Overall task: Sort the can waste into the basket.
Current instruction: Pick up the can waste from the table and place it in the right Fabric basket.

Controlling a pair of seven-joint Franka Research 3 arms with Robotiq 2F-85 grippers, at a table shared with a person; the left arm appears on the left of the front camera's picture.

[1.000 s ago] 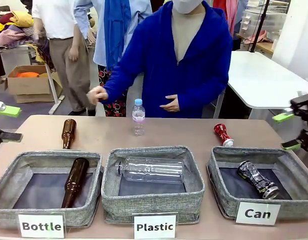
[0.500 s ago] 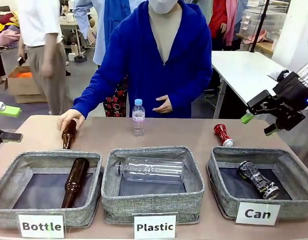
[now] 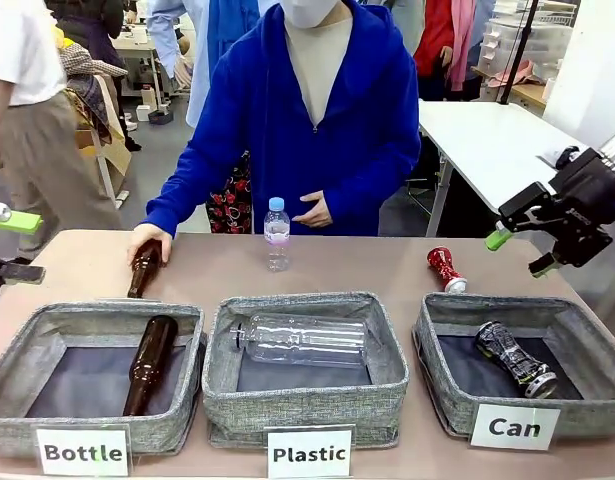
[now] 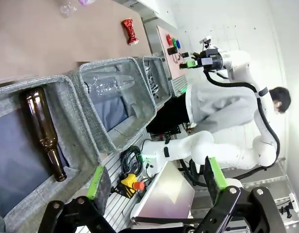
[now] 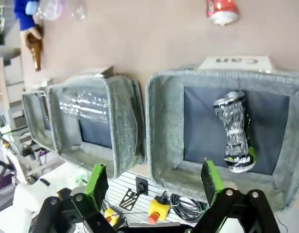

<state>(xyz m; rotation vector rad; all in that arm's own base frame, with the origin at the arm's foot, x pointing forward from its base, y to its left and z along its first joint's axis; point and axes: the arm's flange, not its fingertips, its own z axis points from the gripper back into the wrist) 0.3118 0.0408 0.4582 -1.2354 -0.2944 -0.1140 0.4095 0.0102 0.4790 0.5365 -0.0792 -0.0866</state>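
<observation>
The red can (image 3: 445, 268) lies on the table (image 3: 367, 265) just beyond the basket (image 3: 447, 400), which holds the black can (image 3: 515, 358). The right end effector (image 3: 522, 251), high to the right, and the left end effector (image 3: 15, 247) both gape empty. Reaching short could snag the basket's far rim, and the crushed can might slip.

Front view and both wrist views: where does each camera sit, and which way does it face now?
Front view: between the arms, facing the person across the table; left end effector and right end effector, both open.
Left wrist view: rolled sideways, looking along three grey woven baskets; own fingers below.
Right wrist view: looking down into the "Can" basket; own fingers below.
All share the crushed red metal can.
</observation>
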